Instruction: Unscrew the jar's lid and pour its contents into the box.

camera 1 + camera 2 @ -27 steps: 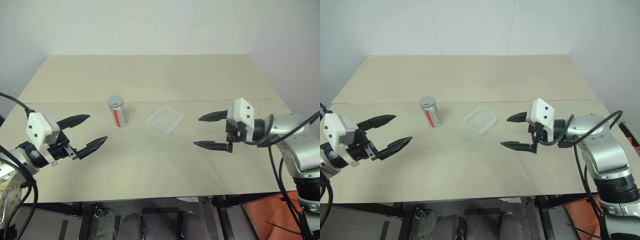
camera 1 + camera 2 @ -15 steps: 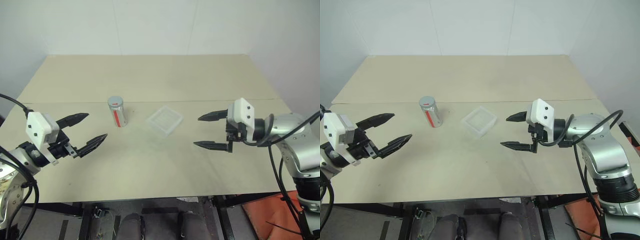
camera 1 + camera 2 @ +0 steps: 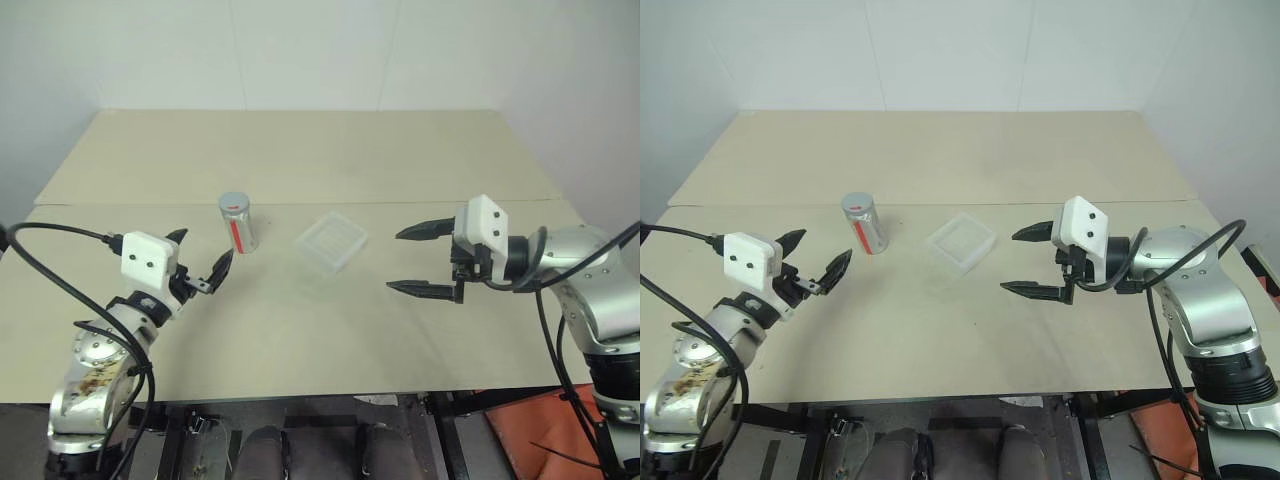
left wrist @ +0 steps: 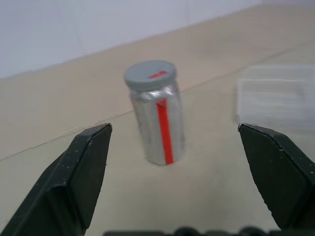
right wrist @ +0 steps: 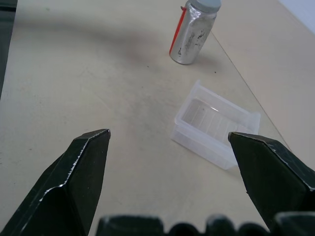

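The jar [image 3: 239, 226] stands upright on the table, silvery with a vertical red stripe, and the grey lid [image 3: 233, 203] with a small red mark sits on top. The contents are hidden inside. To the jar's right lies the box [image 3: 331, 240], a shallow clear tray with nothing visible in it. My left gripper [image 3: 203, 254] is open, just left of and nearer than the jar, apart from it; the left wrist view has the jar [image 4: 156, 118] between the fingers [image 4: 83, 167] but farther off. Open as well, my right gripper [image 3: 397, 262] hovers right of the box, pointing at it.
The beige table [image 3: 300, 330] has a seam running across it just behind the jar. White walls close it in at the back and on the left. Its front edge runs below both arms.
My left arm has swung in from the table's left side toward the jar, so its open gripper now sits close beside it. The right gripper, jar and box have not moved.
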`<state>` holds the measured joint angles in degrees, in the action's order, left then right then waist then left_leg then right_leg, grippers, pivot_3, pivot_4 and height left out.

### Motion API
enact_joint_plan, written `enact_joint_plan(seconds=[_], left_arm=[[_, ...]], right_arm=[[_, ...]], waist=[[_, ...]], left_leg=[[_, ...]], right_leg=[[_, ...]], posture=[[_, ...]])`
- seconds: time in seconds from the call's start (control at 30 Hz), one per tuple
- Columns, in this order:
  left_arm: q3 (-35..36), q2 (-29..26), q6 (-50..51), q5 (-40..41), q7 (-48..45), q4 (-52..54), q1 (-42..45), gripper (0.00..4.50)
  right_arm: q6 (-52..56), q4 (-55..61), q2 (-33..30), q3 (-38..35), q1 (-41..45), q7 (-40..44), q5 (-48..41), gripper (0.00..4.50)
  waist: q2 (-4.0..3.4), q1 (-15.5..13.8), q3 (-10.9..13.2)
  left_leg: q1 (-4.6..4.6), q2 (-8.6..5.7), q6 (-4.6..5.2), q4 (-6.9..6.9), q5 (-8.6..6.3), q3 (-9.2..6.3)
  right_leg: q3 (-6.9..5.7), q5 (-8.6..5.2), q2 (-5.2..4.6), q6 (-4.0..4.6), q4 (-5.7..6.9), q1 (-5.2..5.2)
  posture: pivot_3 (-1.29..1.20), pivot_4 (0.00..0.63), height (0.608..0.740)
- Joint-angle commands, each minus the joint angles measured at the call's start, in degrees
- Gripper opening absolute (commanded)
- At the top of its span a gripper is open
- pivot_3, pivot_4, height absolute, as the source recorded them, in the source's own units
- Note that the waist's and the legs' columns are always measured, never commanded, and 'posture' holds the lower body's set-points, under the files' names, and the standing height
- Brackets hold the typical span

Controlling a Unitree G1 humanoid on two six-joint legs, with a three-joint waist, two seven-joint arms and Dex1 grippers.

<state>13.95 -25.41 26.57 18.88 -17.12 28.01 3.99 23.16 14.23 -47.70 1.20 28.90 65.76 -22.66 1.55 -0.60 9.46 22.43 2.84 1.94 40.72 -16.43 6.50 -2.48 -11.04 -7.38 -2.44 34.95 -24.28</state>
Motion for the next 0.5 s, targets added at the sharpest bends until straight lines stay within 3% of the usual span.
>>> enact_joint_plan(seconds=[0.03,0.5], left_arm=[[-2.9,3.4,0.2,-2.7,4.7,0.3,2.3,4.47],[-7.4,10.8,-10.2,-11.3,10.4,-22.0,15.8,4.47]], right_arm=[[-1.1,1.8,0.0,-1.0,1.1,-0.4,-0.3,4.5],[-1.6,3.0,0.1,-1.5,1.4,-0.5,-0.6,4.5]], waist=[[0.01,0.0,0.0],[0.02,0.0,0.0]], left_leg=[[0.02,0.0,0.0,0.0,0.0,-0.01],[0.05,-0.02,0.02,0.02,0.0,-0.01]], right_leg=[[-0.01,0.0,0.0,0.0,-0.01,0.0],[-0.04,0.01,0.0,-0.01,-0.01,-0.02]], posture=[[0.0,0.15,0.74],[0.0,0.15,0.74]])
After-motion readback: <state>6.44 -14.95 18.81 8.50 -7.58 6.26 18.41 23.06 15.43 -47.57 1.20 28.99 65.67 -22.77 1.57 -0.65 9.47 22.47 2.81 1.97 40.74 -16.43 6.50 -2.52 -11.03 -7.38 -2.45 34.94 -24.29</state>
